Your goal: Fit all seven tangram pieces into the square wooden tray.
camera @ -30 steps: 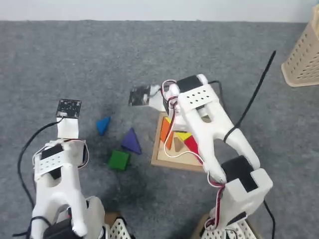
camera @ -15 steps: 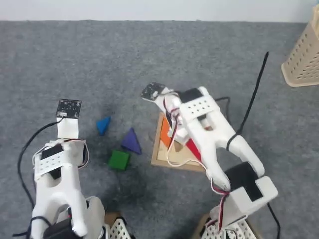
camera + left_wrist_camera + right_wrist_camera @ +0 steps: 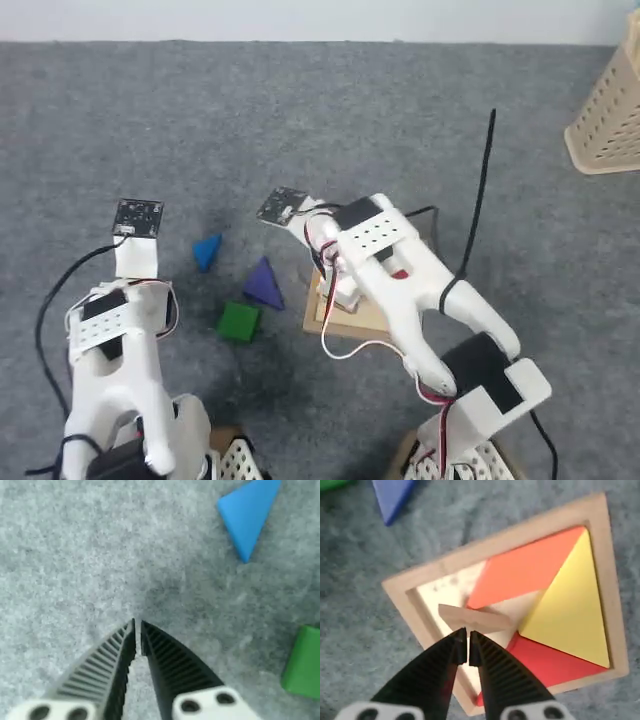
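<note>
left end effector (image 3: 137, 630): jaws closed, pointing down | right end effector (image 3: 465, 636): jaws seemingly closed, pointing down

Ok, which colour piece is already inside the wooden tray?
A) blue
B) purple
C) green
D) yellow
D: the yellow piece lies inside the wooden tray, while the green piece, blue piece and purple piece lie outside it on the grey carpet.
</note>
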You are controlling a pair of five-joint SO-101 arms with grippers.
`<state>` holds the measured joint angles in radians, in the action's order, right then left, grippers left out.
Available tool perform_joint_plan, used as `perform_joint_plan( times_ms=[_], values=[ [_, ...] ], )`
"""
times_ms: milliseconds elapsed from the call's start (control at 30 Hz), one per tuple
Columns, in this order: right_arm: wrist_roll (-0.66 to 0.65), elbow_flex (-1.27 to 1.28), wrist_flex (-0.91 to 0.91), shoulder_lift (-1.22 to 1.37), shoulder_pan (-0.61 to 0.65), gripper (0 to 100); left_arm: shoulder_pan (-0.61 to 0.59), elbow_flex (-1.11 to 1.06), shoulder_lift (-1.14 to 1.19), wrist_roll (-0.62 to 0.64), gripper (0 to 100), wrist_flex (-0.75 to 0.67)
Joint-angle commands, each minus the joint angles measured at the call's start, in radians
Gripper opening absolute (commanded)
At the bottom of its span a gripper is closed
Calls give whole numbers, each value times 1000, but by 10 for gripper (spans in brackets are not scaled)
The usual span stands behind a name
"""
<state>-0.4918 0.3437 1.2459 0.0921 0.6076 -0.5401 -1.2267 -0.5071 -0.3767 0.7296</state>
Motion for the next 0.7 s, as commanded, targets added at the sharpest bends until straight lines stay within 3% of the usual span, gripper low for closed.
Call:
perform_joint_plan(
  times_ms=[0,267,667],
  values=[
    [21,-6,-16,-73,4,6,-6,2,-35,-12,16,-17],
    [103,57,-19,-99,10,6,-6,2,-35,-12,16,-17],
    [244,109,-213,-260,44,6,-6,2,-35,-12,16,-17]
  ],
)
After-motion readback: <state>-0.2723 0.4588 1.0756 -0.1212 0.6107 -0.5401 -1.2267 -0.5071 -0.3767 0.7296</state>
